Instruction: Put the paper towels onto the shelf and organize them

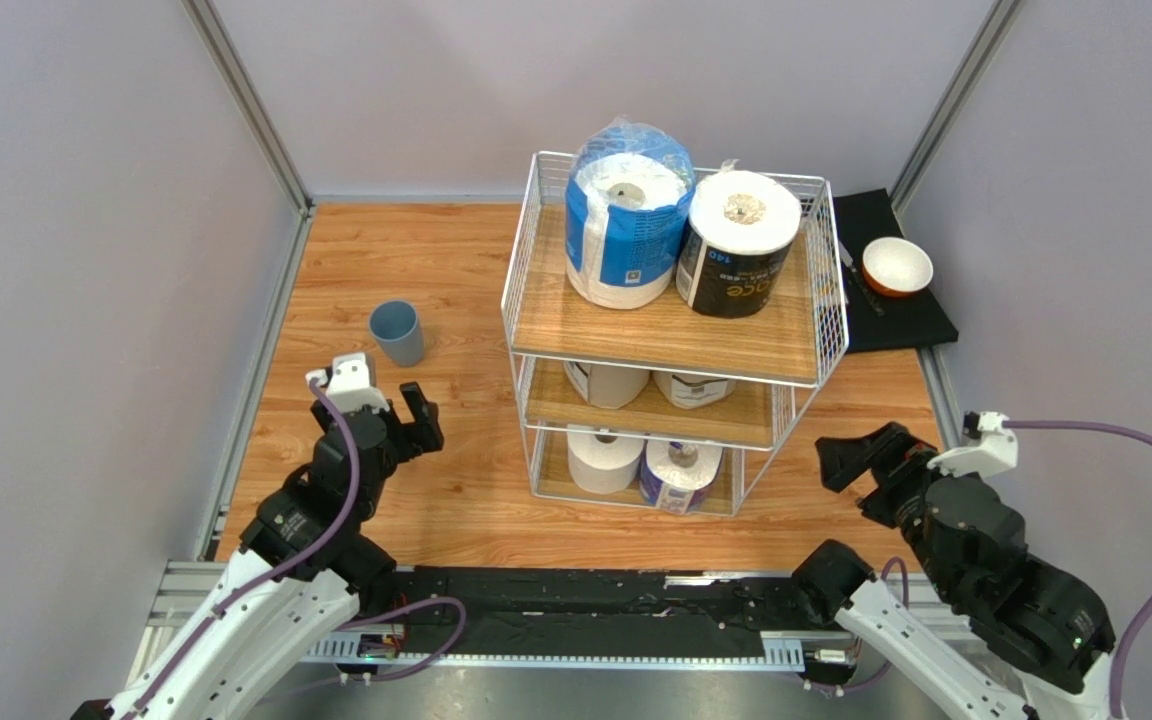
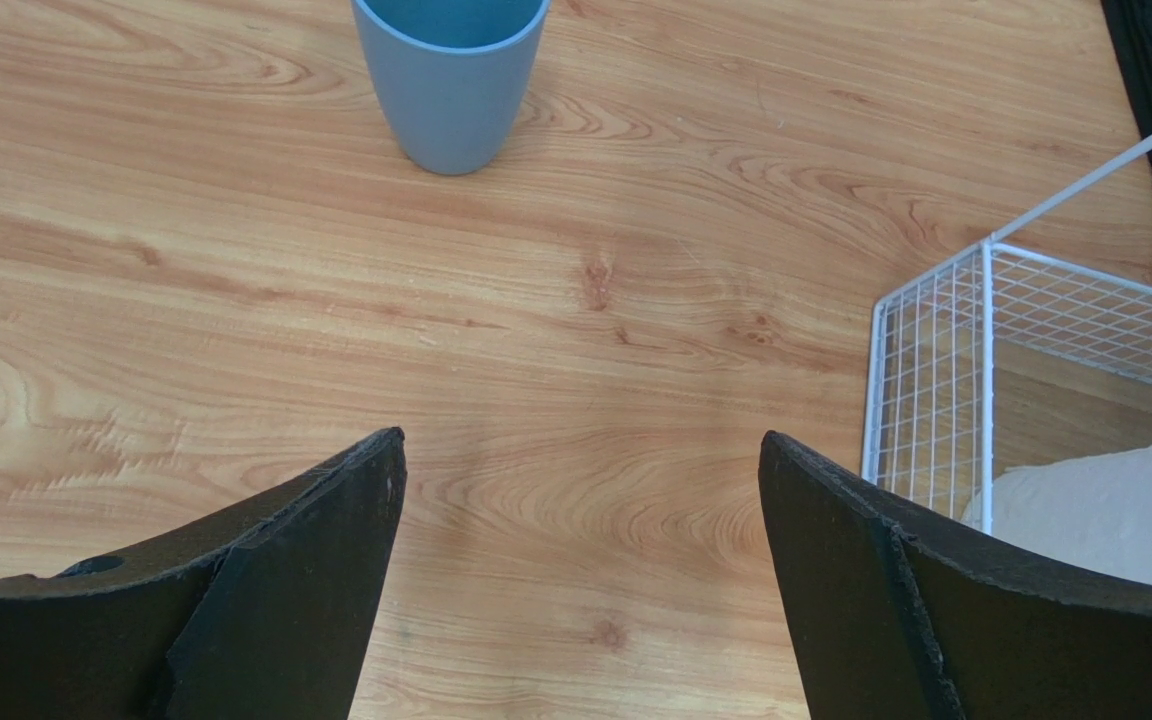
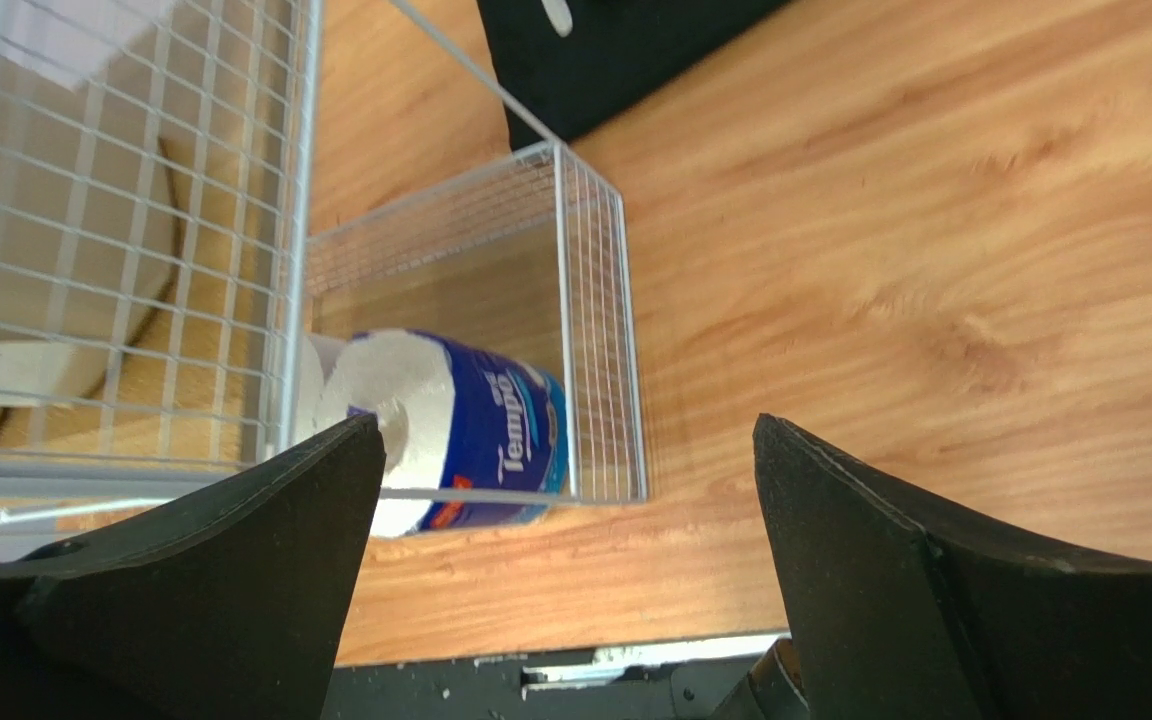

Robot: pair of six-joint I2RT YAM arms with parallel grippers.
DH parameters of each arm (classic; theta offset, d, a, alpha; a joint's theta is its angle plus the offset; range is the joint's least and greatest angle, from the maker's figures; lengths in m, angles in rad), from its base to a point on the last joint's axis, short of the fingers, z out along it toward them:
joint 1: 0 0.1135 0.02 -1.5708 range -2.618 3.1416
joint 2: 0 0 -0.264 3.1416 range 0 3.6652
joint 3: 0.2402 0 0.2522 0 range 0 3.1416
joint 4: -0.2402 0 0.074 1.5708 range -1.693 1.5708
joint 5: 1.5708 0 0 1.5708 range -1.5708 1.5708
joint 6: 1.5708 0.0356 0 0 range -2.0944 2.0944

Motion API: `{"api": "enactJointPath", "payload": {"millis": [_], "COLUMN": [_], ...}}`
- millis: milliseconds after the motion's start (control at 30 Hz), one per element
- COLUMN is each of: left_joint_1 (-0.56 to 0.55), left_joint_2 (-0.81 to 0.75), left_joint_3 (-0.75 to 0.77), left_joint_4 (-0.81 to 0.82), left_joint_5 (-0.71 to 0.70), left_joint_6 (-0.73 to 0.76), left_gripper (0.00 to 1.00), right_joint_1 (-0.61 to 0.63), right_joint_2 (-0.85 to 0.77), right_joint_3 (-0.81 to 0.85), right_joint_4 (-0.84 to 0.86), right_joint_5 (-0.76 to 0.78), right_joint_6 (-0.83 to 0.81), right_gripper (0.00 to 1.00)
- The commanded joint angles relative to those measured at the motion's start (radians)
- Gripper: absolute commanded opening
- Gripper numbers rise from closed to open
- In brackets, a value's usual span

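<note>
The white wire shelf (image 1: 823, 285) stands mid-table with rolls on all three tiers. On top are the blue-plastic-wrapped roll (image 1: 626, 215) and the dark-wrapped roll (image 1: 740, 243). Two tan-wrapped rolls (image 1: 608, 384) sit on the middle tier, mostly hidden. The bottom tier holds the plain white roll (image 1: 605, 458) and the white roll with blue label (image 1: 680, 473), the latter also in the right wrist view (image 3: 455, 431). My left gripper (image 1: 382, 408) is open and empty over bare table left of the shelf. My right gripper (image 1: 875, 458) is open and empty right of the shelf.
A blue cup (image 1: 397, 332) stands on the table left of the shelf, also in the left wrist view (image 2: 449, 78). A black mat (image 1: 905, 315) with an orange-and-white bowl (image 1: 898, 266) lies at the back right. Grey walls enclose the table.
</note>
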Motion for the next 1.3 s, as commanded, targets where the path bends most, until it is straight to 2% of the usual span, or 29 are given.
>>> {"api": "enactJointPath", "payload": {"millis": [0, 167, 333, 567, 600, 767, 933, 1067, 1267], "left_joint_1": [-0.003, -0.003, -0.001, -0.003, -0.003, -0.001, -0.001, -0.001, -0.001], "left_joint_2": [-0.005, 0.000, 0.026, 0.067, 0.073, 0.081, 0.078, 0.064, 0.062], "left_joint_3": [-0.018, -0.049, -0.068, -0.066, -0.066, -0.066, -0.060, -0.063, -0.042], "left_joint_4": [0.000, 0.023, 0.061, 0.084, 0.091, 0.101, 0.089, 0.088, 0.072], "left_joint_5": [0.011, 0.020, 0.051, 0.068, 0.069, 0.079, 0.072, 0.071, 0.083], "left_joint_6": [-0.022, -0.033, -0.050, -0.054, -0.054, -0.053, -0.036, -0.024, 0.004], "left_gripper": [0.96, 0.96, 0.96, 0.96, 0.96, 0.97, 0.97, 0.97, 0.97], "right_joint_1": [-0.065, -0.200, -0.356, -0.623, -0.628, -0.627, -0.625, -0.625, -0.625], "right_joint_2": [-0.078, -0.097, -0.094, -0.065, -0.062, -0.036, -0.006, 0.076, 0.187], "right_joint_3": [-0.044, -0.030, -0.044, 0.031, 0.047, 0.031, 0.030, 0.070, 0.143], "right_joint_4": [-0.011, -0.048, -0.031, -0.014, -0.013, 0.056, 0.115, 0.188, 0.276], "right_joint_5": [-0.161, -0.241, -0.384, -0.580, -0.614, -0.596, -0.501, -0.389, -0.305], "right_joint_6": [0.059, -0.068, -0.147, -0.299, -0.305, -0.262, -0.221, -0.218, -0.245], "right_gripper": [0.97, 0.97, 0.97, 0.97, 0.97, 0.99, 0.99, 0.99, 1.00]}}
